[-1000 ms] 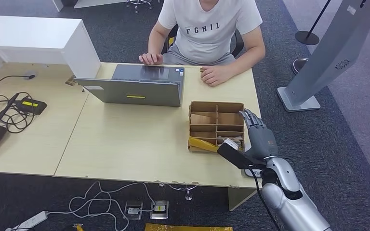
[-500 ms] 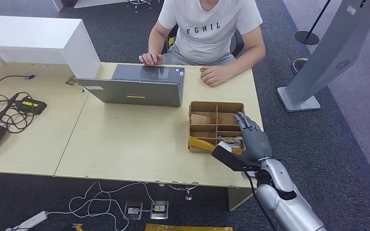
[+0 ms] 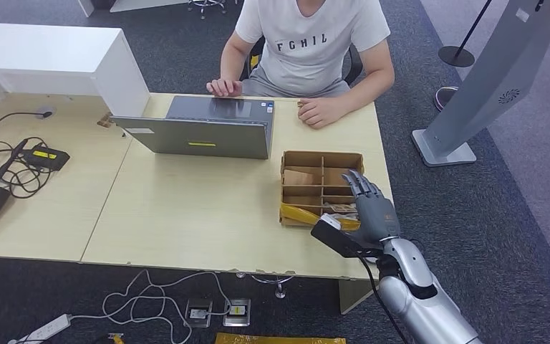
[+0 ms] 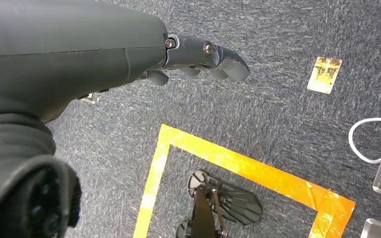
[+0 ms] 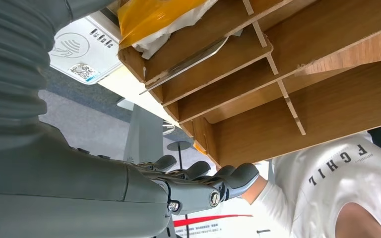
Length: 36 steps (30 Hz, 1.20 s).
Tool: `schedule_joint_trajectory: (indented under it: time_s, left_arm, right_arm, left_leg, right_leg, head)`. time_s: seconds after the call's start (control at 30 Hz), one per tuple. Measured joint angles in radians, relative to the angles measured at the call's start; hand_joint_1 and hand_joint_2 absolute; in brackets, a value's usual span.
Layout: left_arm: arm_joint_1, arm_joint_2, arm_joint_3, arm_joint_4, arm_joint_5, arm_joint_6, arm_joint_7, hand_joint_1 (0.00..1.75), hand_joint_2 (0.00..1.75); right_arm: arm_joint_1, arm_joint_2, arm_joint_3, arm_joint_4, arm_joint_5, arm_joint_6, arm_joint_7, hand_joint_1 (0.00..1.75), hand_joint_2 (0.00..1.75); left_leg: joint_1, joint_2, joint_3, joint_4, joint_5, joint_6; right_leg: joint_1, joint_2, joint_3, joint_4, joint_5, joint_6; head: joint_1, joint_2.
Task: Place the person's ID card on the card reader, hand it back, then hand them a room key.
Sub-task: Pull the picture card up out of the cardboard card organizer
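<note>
At nine o'clock on the worktop [image 3: 186, 215] we see a tangle of black cables [image 3: 7, 168], well apart from the work. At twelve o'clock the laptop [image 3: 200, 129] stands open toward the person [image 3: 308, 43], whose hands rest at the far edge, so anything handed over has to travel that way. At three o'clock sits the cardboard divider box [image 3: 322, 188], and our right hand [image 3: 372, 208] hovers at its near right corner, fingers [image 3: 362, 183] spread a little and holding nothing. In the right wrist view a thin flat card [image 5: 188, 62] lies in one compartment beside yellow wrapping [image 5: 154, 10]; it may be a room key or the ID, but we cannot tell which. The white card reader [image 5: 82, 52] lies just beside the box's near corner, close enough for a short carry. We judge the hand is placed to reach into a compartment. Our left hand [image 4: 198, 57] hangs over the carpet, fingers loosely curled, empty, out of the way.
</note>
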Motion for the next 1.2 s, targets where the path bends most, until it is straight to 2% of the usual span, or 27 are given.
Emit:
schedule_joint_trajectory:
  time_s: [0.53, 1.2]
  left_arm:
    - [0.0, 0.001, 0.0, 0.0, 0.003, -0.009, 0.016, 0.0, 0.0]
    - [0.0, 0.009, 0.0, 0.001, 0.006, -0.019, 0.016, 0.0, 0.0]
  right_arm:
    - [-0.009, 0.004, 0.003, 0.017, 0.008, 0.006, 0.008, 0.0, 1.75]
    - [-0.009, 0.004, 0.004, 0.017, 0.001, 0.056, 0.041, 0.01, 1.75]
  left_leg:
    - [0.0, 0.0, 0.0, 0.0, 0.0, 0.0]
    - [0.0, 0.0, 0.0, 0.0, 0.0, 0.0]
  right_leg:
    - [0.0, 0.0, 0.0, 0.0, 0.0, 0.0]
    - [0.0, 0.0, 0.0, 0.0, 0.0, 0.0]
  head:
    - [0.0, 0.0]
    - [0.0, 0.0]
